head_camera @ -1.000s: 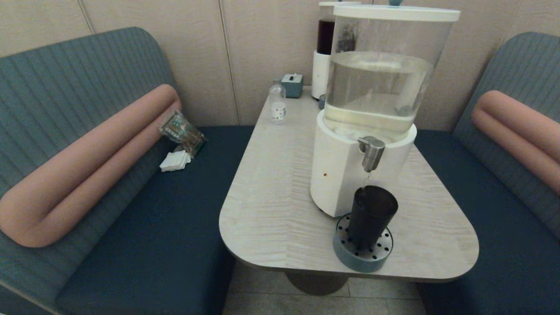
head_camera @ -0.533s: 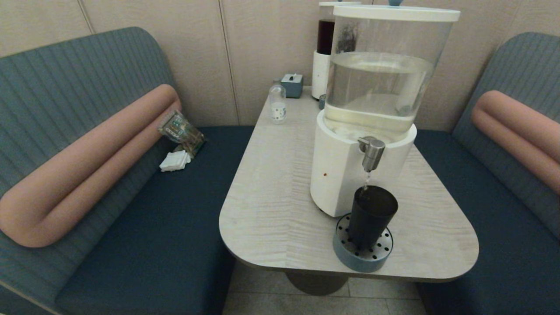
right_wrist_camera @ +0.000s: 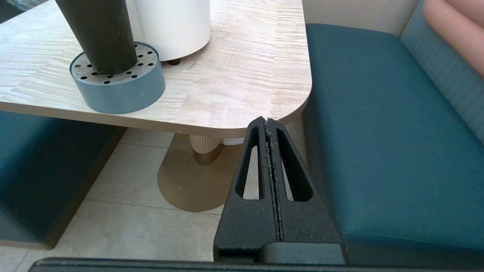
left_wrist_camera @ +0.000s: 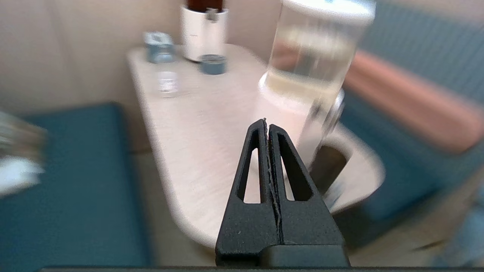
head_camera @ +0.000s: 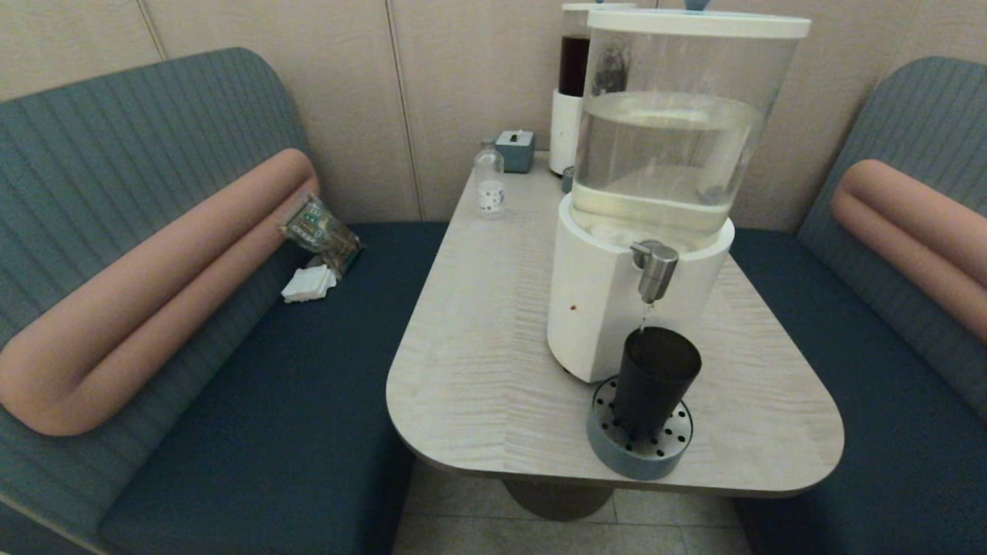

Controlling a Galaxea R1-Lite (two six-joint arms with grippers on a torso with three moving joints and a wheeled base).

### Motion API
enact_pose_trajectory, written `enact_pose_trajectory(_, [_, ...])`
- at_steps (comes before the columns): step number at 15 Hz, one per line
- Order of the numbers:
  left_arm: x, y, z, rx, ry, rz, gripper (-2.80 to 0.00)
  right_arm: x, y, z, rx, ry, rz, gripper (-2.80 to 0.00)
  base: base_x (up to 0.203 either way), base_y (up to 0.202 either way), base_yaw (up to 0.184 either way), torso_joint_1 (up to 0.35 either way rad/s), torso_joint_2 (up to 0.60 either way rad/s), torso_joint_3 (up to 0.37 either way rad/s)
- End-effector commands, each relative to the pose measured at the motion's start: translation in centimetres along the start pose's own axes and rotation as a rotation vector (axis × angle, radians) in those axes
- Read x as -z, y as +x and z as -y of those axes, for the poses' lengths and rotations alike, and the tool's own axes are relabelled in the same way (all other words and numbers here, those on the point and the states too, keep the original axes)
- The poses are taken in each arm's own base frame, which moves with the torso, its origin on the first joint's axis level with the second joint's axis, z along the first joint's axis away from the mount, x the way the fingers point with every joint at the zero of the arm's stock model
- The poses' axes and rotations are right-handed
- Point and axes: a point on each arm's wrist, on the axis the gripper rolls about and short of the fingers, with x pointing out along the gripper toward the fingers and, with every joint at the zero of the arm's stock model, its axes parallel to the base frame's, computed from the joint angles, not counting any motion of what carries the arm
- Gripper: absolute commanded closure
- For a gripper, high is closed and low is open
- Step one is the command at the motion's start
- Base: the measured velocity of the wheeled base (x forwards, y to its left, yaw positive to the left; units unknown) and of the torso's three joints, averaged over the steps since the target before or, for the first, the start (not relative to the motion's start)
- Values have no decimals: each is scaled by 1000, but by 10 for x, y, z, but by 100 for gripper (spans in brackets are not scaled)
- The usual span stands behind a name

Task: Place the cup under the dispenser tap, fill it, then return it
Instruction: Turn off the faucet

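Note:
The dark cup (head_camera: pixel 654 379) stands upright on a round blue-grey perforated drip tray (head_camera: pixel 640 447), directly under the silver dispenser tap (head_camera: pixel 655 270). A thin stream of water falls from the tap into the cup. Neither arm appears in the head view. My left gripper (left_wrist_camera: pixel 267 122) is shut and empty, held off the table's near left side, with the cup (left_wrist_camera: pixel 328 168) ahead and to its right. My right gripper (right_wrist_camera: pixel 267 121) is shut and empty, low beside the table's near right corner, with the cup (right_wrist_camera: pixel 99 34) and tray (right_wrist_camera: pixel 118 81) some way off.
The big clear-tank dispenser (head_camera: pixel 663 177) fills the table's middle right. Behind it stand a slimmer dark-red dispenser (head_camera: pixel 572 92), a small clear bottle (head_camera: pixel 489 183) and a grey tissue box (head_camera: pixel 515 149). Teal benches flank the table (head_camera: pixel 478 362); a packet and napkins (head_camera: pixel 318 247) lie on the left bench.
Water keeps running from the tap into the cup. The cup, tray and dispenser have not moved.

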Motion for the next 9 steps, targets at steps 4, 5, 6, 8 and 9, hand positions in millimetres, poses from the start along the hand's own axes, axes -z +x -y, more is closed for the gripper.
enact_pose_trajectory(4, [4, 169, -87, 93, -112, -209, 0, 4, 1, 0, 0, 0, -15, 0, 0, 0, 0, 0, 0, 0])
enact_pose_trajectory(5, [13, 189, -89, 140, -70, -241, 0, 4, 1, 0, 0, 0, -13, 0, 0, 0, 0, 0, 0, 0])
enact_pose_trajectory(6, [25, 205, -91, 182, 26, -277, 0, 4, 1, 0, 0, 0, -13, 0, 0, 0, 0, 0, 0, 0])
enact_pose_trajectory(8, [41, 228, -79, 287, 144, -340, 0, 4, 1, 0, 0, 0, -13, 0, 0, 0, 0, 0, 0, 0])
enact_pose_trajectory(9, [40, 236, -73, 318, 161, -350, 0, 4, 1, 0, 0, 0, -13, 0, 0, 0, 0, 0, 0, 0])
